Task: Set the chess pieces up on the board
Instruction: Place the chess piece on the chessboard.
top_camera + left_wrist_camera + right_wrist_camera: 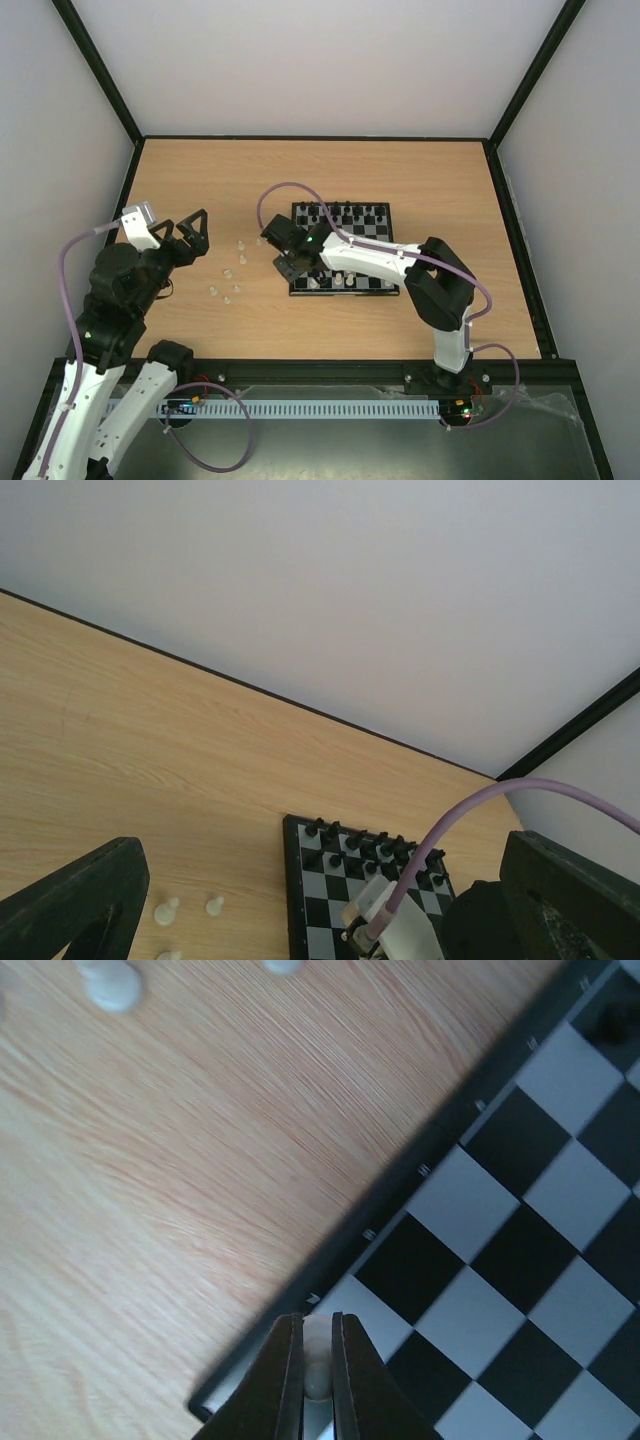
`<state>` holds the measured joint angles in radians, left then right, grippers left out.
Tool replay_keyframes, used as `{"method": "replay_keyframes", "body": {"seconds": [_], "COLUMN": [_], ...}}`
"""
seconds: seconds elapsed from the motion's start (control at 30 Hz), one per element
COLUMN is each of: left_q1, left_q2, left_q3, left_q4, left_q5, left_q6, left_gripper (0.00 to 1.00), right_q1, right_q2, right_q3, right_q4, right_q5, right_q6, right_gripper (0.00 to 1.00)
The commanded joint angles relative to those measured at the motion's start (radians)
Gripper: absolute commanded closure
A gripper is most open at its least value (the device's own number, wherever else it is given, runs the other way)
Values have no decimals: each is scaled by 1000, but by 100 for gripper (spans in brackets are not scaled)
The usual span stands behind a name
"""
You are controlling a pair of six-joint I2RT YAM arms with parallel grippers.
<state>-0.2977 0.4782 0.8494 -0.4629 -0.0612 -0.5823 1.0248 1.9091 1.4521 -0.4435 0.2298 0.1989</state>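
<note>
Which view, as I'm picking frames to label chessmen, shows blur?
Right wrist: the black rim of the small checkered chessboard is smeared, the loose white plastic chessmen at the top edge soft. Left wrist: evenly lit, fairly sharp. Top external: even light, no glare.

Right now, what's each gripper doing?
Left gripper: open, holding nothing.
Right gripper: shut on a white chess piece.

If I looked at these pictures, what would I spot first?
Probably the right gripper, pinching a tiny white chess piece just above the board near its corner. Next, the black pieces lined along the board's far side, and loose white pieces scattered on the table left of it, near the wide-open left gripper.
</note>
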Motion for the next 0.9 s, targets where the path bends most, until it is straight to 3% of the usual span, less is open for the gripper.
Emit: {"method": "replay_keyframes", "body": {"seconds": [0.0,0.87], "left_q1": [4,3], "left_q2": [-6,-3], "left_q3": [-6,-21], "left_q4": [4,21], "left_q5": [-5,-2], "left_q6": [12,4], "left_gripper": [0,0], "right_q1": [-28,-45], "right_q2": [-8,27], "right_q3": [-55,-88], "right_q4": [-54,2], "right_q5": [15,-16], "right_q6": [13,7], "right_gripper": [98,89]}}
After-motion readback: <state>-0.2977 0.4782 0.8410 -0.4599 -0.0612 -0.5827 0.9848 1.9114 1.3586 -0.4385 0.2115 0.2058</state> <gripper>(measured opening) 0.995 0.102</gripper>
